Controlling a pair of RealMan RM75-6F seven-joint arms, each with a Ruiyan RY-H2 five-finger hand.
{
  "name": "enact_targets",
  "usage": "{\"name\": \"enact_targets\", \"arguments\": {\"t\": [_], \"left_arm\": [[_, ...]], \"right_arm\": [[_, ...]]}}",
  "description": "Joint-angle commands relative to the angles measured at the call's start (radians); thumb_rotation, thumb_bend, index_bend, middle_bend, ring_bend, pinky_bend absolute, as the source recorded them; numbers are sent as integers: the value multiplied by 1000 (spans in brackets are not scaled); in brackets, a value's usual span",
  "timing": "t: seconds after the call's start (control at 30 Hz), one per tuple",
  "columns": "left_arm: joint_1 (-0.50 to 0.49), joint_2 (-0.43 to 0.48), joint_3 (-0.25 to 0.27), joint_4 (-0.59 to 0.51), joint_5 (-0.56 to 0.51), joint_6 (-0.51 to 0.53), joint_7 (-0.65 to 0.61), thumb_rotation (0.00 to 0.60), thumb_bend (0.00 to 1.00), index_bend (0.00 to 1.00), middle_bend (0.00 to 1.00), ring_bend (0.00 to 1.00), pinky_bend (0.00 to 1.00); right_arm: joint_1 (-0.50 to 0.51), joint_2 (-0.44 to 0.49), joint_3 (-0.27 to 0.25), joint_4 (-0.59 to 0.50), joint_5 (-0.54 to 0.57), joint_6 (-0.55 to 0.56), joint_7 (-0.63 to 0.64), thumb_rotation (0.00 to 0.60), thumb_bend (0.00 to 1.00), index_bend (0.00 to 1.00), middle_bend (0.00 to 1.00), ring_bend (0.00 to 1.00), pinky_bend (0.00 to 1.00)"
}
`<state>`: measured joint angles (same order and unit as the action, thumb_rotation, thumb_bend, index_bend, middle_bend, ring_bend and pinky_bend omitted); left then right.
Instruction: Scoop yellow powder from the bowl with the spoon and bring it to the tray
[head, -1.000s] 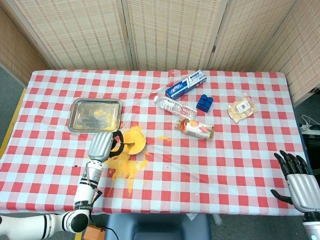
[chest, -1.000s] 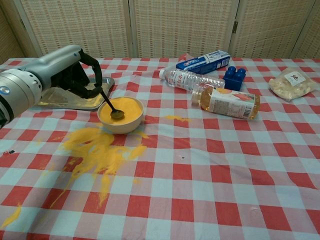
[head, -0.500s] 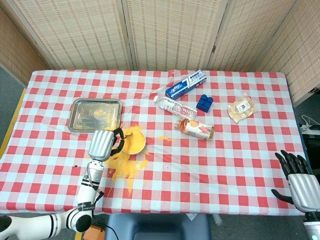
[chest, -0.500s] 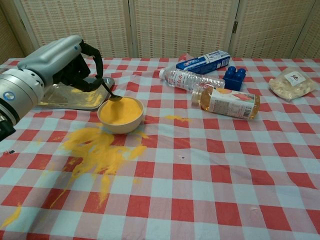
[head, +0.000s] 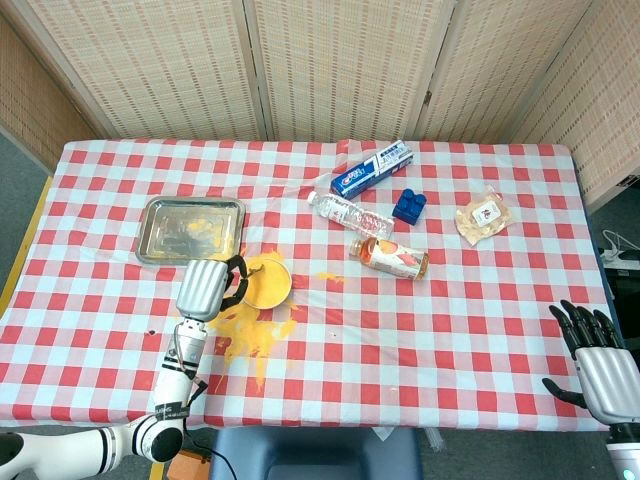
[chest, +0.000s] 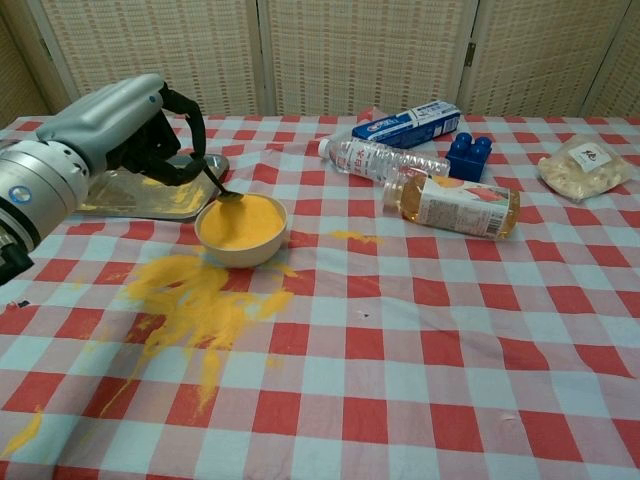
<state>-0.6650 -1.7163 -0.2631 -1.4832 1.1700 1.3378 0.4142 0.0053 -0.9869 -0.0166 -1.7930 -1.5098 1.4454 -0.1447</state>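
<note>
A table covered by a red-and-white checked cloth (head: 400, 330) stands in front of woven screens. Toward the table's left end, the left hand (chest: 140, 135) grips a dark spoon (chest: 218, 188) — its fingers are curled around the handle, and the spoon's tip sits at the far rim of a bowl (chest: 242, 228) filled with yellow powder (chest: 243, 220). Whether the spoon carries any powder cannot be made out. In the head view this hand (head: 205, 288) shows just left of the bowl (head: 268, 282).

Just behind the bowl, toward the far-left corner, lies a shallow metal tray (head: 192, 229) with a smear of yellow powder inside it; in the chest view the tray (chest: 135, 193) is partly hidden by the arm. A large spill of yellow powder (chest: 195, 300) spreads over the cloth on the near side of the bowl, and a smaller patch (chest: 345, 236) lies to the bowl's right.

Near the middle of the far edge are a blue-and-white box (head: 373, 167), a clear water bottle (head: 350, 212) lying on its side, a blue toy brick (head: 409, 205) and an orange drink bottle (head: 392, 257), also on its side. A clear packet of snacks (head: 483, 218) lies toward the far-right corner.

The right hand (head: 592, 362) hangs off the near-right corner of the table — fingers spread, holding nothing.
</note>
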Motion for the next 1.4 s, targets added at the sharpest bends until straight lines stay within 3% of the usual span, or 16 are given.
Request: {"name": "enact_targets", "arguments": {"t": [0.03,0.27,0.6,0.87,1.2,1.4], "left_arm": [[1,-7,3,16,12,2,-3,600,807,844,1000,1000,1000],[15,13,6,-37,-17,-28,10,600,805,844,1000,1000,1000],[23,94,-13,-201,-182,-125,62,600,804,844,1000,1000,1000],[20,119,-16,-260,-192,-123,62,600,802,844,1000,1000,1000],[21,41,2,-113,12,-12,-30,600,804,844,1000,1000,1000],[16,7,11,-31,60,3,-41,600,803,845,1000,1000,1000]], "right_arm": [[0,0,0,0,-1,2,0,600,65,0,0,0,0],[-1,-1,0,0,-2,3,-1,600,66,0,0,0,0],[-3,-1,-2,-2,-7,7,-3,600,66,0,0,0,0],[-3,-1,-2,-2,-8,6,-4,600,65,0,0,0,0],[-4,0,-3,-2,-8,6,-4,600,65,0,0,0,0],[-3,-1,-2,-2,-5,4,-6,600,66,0,0,0,0]]}}
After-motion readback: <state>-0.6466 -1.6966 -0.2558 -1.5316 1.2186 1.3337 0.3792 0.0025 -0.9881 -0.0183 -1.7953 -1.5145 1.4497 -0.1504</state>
